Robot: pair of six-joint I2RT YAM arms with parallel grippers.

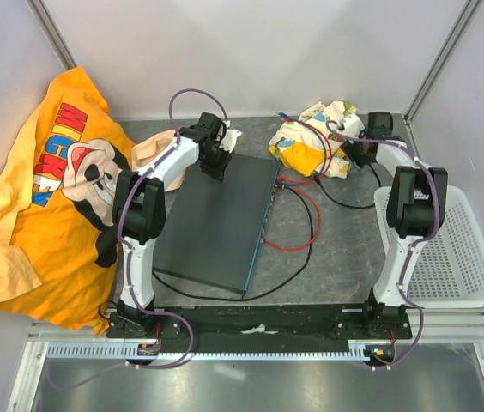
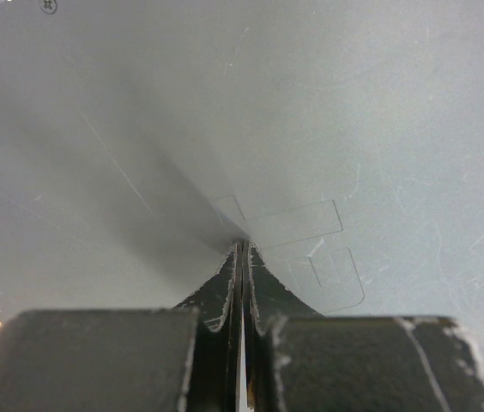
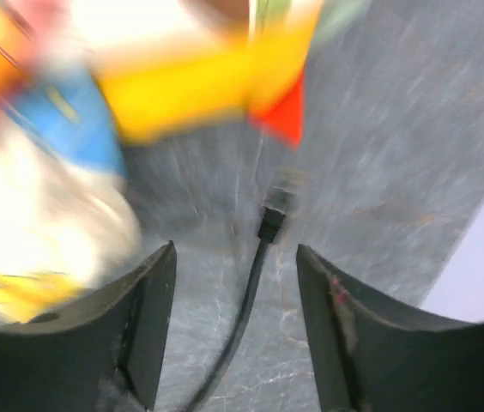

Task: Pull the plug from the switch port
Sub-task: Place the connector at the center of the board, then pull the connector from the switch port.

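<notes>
The switch, a large flat dark grey metal box [image 1: 216,227], lies in the middle of the grey stone-patterned counter [image 1: 336,257], its thin teal-blue socket edge [image 1: 262,232] facing the right arm. The left pincer [image 2: 240,249] is pressed shut, tips down on the box's bare top near its far corner, apparently bracing it. The box looks rigid and fairly heavy, but its smooth case could probably slide under a tug.

The right pincer [image 3: 235,251] stands wide with nothing clamped. Beyond it, on the counter between its two fingers, lies a small black plug [image 3: 269,225] on a thin black cable [image 3: 242,318], just short of a crumpled multicoloured cloth [image 1: 315,137] that is blurred in the wrist view. The plug sits in no socket and is well away from the teal edge, so I judge the pull done for this lead. A red cable [image 1: 298,245] reaches the edge's far end; whether it is seated I cannot tell.

Such a plug is likely light, hard and small, and its cord limp. The plug's body is the place to grip, not the cord.
</notes>
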